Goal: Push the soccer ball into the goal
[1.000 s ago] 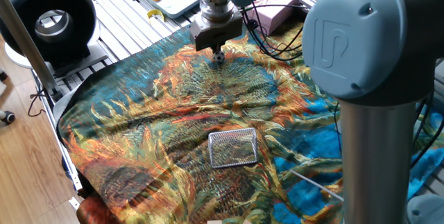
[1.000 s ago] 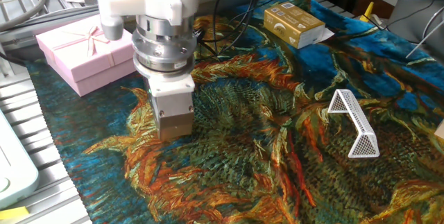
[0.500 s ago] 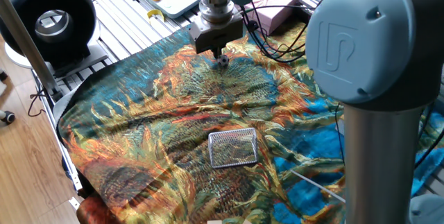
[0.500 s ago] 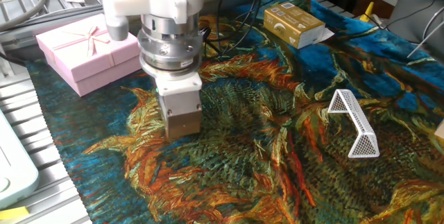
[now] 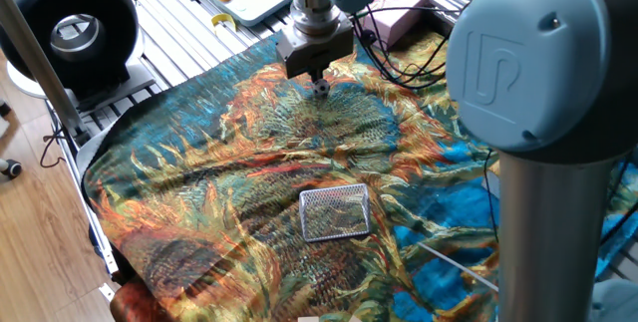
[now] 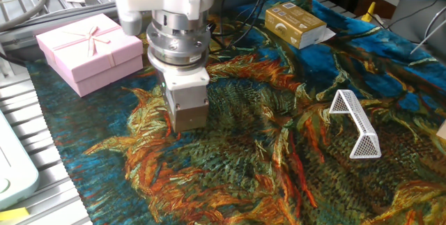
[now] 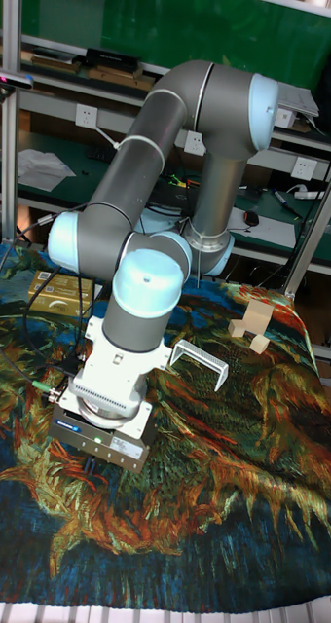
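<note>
My gripper (image 5: 318, 79) points straight down over the far part of the patterned cloth (image 5: 199, 192), its fingers drawn into one narrow tip. A tiny black-and-white speck, the soccer ball (image 5: 320, 89), sits right at that tip, touching or nearly so. In the other fixed view the gripper (image 6: 188, 122) body hides both fingertips and ball. The goal (image 5: 335, 212) is a small silver-grey wire-mesh piece near the cloth's front. It stands on edge, goal (image 6: 355, 124), well to the right of the gripper. In the tall view the goal (image 7: 200, 362) is beyond the gripper (image 7: 91, 469).
A pink gift box (image 6: 83, 47) and black cables (image 6: 237, 2) lie behind the gripper. A tan cardboard box (image 6: 296, 24) sits at the cloth's back edge. Wooden blocks (image 7: 251, 326) stand past the goal. A black round housing (image 5: 70, 28) stands off the cloth.
The gripper has slid a short way across the cloth toward the goal's side, and the black-and-white speck at its tip has shifted with it. The goal has not moved.
</note>
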Robot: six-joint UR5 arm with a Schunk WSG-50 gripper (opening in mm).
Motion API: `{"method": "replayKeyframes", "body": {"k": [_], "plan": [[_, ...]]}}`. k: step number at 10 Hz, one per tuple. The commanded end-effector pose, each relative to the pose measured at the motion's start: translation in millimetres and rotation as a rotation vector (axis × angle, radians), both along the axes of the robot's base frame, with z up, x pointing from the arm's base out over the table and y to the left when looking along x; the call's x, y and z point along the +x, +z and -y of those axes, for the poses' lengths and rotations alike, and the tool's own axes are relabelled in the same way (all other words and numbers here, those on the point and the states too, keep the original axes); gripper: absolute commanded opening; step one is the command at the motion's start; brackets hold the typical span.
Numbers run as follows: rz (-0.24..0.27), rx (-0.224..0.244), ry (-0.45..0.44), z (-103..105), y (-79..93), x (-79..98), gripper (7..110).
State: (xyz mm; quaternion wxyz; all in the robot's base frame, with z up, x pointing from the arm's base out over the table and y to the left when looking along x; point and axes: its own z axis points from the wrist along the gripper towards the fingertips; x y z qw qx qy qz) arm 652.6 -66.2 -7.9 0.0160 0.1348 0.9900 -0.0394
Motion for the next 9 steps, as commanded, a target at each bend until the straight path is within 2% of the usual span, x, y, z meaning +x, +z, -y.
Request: {"method": "replayKeyframes", "body": {"k": [1,2,5,6,9], "plan": [[-0.003,0.076,-0.048,-15.7,1.8,-10.2,7],[-0.006,0.087,-0.056,-18.6,3.7,-14.2,7],[0.015,0.012,-0.022,3.5,3.1,-16.2,7],[0.024,-0.027,-0.014,15.1,3.2,-16.3,7],[0.022,-0.027,-0.014,21.2,6.3,-24.5,7]]}}
